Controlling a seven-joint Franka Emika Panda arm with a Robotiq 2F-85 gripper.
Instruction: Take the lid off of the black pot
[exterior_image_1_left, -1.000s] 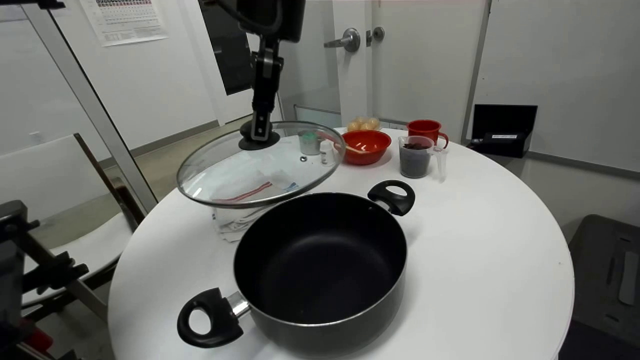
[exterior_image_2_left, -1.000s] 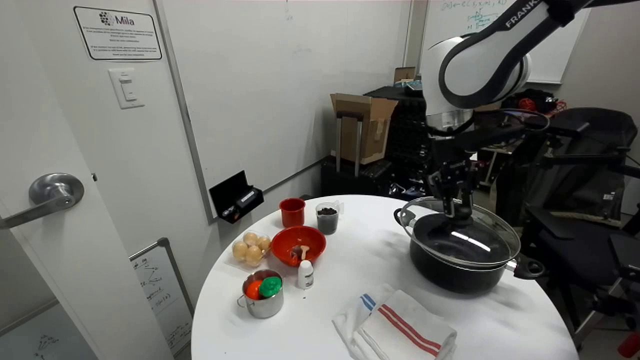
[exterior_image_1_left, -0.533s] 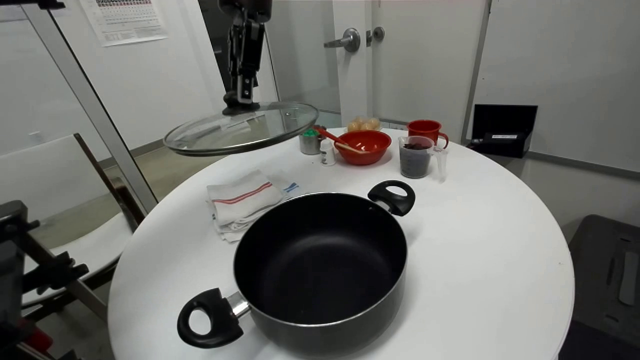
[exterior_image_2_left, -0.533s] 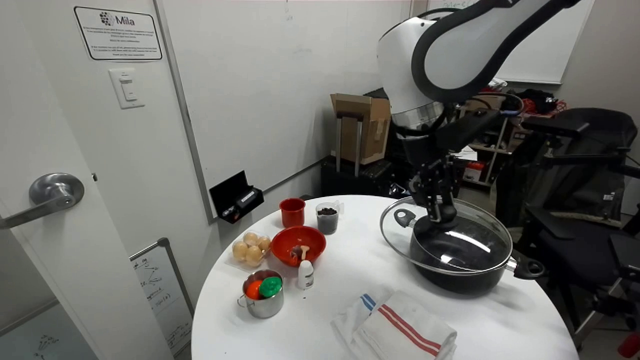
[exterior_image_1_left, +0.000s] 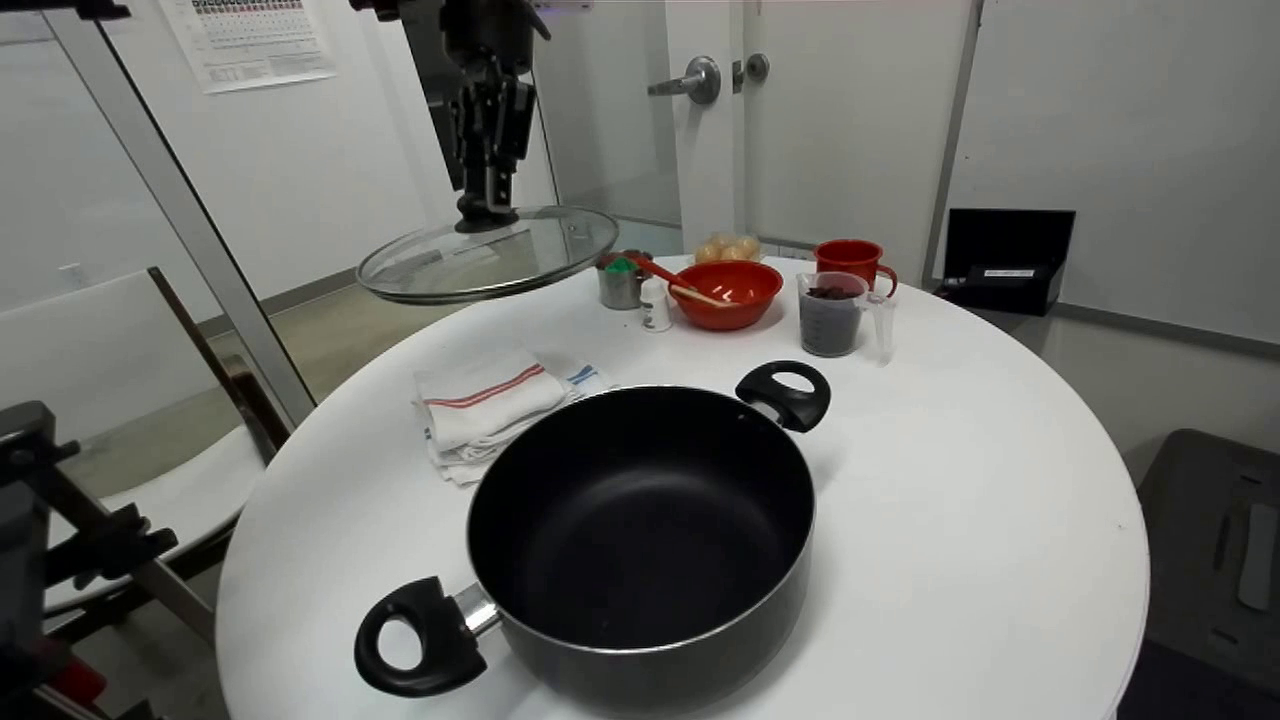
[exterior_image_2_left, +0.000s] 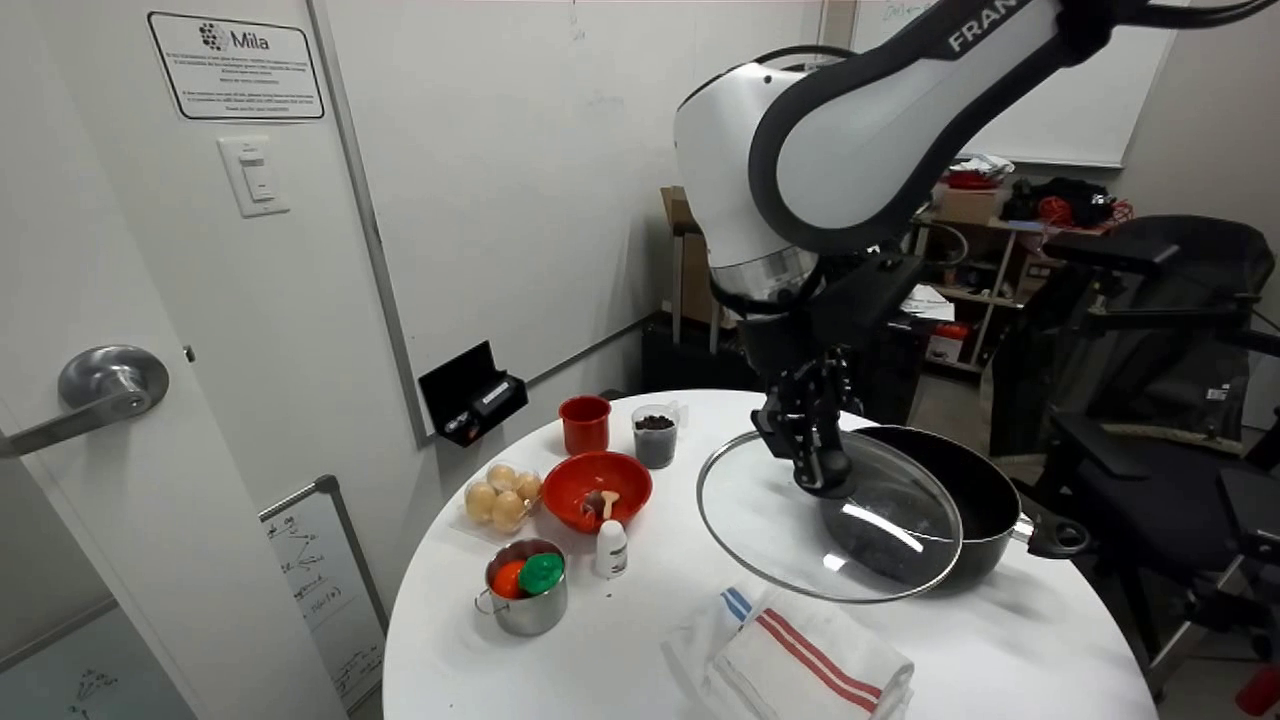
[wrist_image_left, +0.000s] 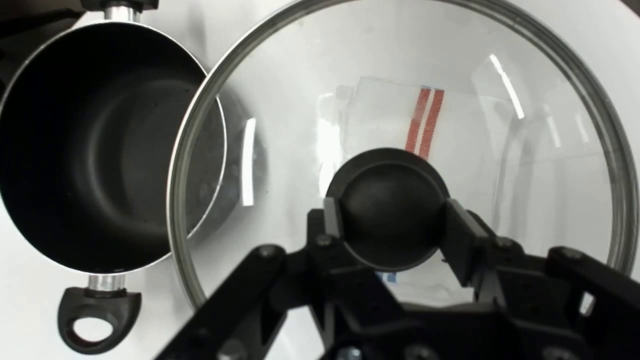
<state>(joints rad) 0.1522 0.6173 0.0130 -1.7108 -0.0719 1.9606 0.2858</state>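
Observation:
The clear glass lid (exterior_image_1_left: 520, 258) hangs in the air, slightly tilted, behind the black pot (exterior_image_1_left: 640, 560) in an exterior view. My gripper (exterior_image_1_left: 490, 203) is shut on its black centre knob. In an exterior view, the lid (exterior_image_2_left: 740, 530) covers part of the pot (exterior_image_2_left: 975, 490) from sight, with the gripper (exterior_image_2_left: 822, 480) at its knob. In the wrist view, both fingers of the gripper (wrist_image_left: 394, 217) press the sides of the knob of the lid (wrist_image_left: 390, 200). The pot (wrist_image_left: 105, 145) stands open and empty on the left there, partly overlapped by the lid's rim.
A folded white towel (exterior_image_2_left: 810, 650) lies beneath the lid, seen through the glass in the wrist view. A red bowl (exterior_image_1_left: 725, 295), red mug (exterior_image_1_left: 847, 258), measuring cup (exterior_image_1_left: 830, 325), steel cup (exterior_image_2_left: 528, 600), white bottle (exterior_image_2_left: 611, 550) and eggs (exterior_image_2_left: 502, 497) stand on the white table (exterior_image_1_left: 960, 500).
The lid, held by its knob, has moved from partly over the pot to above the towel side. It shifted sideways, staying level in height. The pot and the table items have not moved.

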